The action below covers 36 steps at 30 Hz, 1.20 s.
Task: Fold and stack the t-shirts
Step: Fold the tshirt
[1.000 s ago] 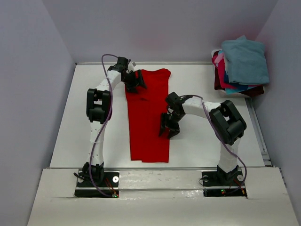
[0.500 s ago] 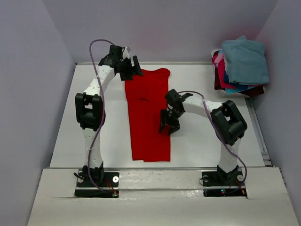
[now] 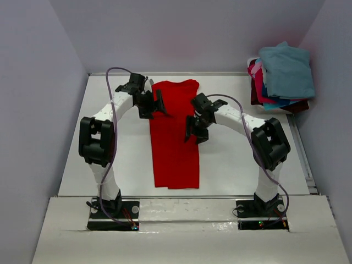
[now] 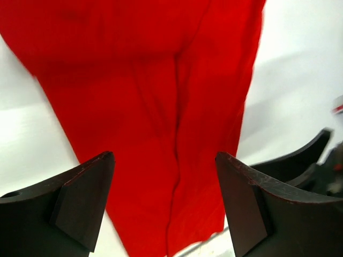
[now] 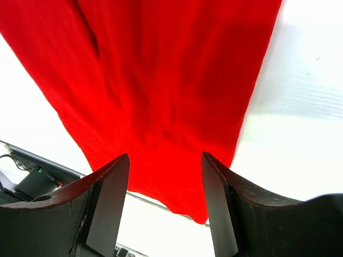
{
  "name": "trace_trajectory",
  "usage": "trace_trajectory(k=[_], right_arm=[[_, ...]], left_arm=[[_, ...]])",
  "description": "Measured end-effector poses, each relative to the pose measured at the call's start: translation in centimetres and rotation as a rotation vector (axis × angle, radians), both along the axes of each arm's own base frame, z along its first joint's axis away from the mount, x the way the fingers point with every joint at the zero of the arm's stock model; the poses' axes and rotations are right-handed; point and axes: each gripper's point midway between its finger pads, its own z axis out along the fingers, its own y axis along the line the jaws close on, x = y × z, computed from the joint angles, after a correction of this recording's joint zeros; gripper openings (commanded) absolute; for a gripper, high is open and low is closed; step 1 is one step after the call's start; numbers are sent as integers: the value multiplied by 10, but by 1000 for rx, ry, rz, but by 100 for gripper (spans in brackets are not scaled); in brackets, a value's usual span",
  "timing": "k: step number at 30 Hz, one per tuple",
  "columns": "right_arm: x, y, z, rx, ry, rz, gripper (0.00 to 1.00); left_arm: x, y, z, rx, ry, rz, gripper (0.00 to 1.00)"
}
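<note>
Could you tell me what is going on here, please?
Two robot arms are working on t-shirts. The red shirt lies flat on the table, already folded into a long strip. The left gripper hovers over its far left edge and the right gripper over its right edge, both open and holding nothing. A pile of other shirts sits at the far right.

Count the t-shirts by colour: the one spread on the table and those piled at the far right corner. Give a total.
Red t-shirt, spread flat: 1
Teal-blue t-shirt, topmost at the far right: 1
Pink t-shirt: 1
Blue t-shirt: 1
Dark maroon t-shirt: 1
Total: 5 in view; more may lie hidden among the stacked ones.
</note>
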Motion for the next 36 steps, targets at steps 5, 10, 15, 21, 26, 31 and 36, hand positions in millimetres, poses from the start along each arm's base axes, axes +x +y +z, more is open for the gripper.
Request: trace_trajectory(k=[5,10,15,21,26,31,36], right_arm=[[6,-1,7,-14,-29,-15,62],[29,-5,18,-52,-72,-55,62],[102,-8,52,-26,-182,-149,62],[220,-42,103,33,-374,-309,62],[259,-82,96,47,-393,-400,62],[252,-83,40,38,-265,-386,62],[212,-65,-3,12,-138,-320,62]], left_arm=[[-50,-1,-23,30,85,-31,88],[-88,-19,-29,41,118,-99,88],[-101,-38,-29,43,115,-154,88],[-105,-40,-30,50,115,-162,88],[-116,-48,-29,56,117,-193,88],[-136,-66,-31,83,126,-257,88],[-137,-65,-33,101,127,-248,88]])
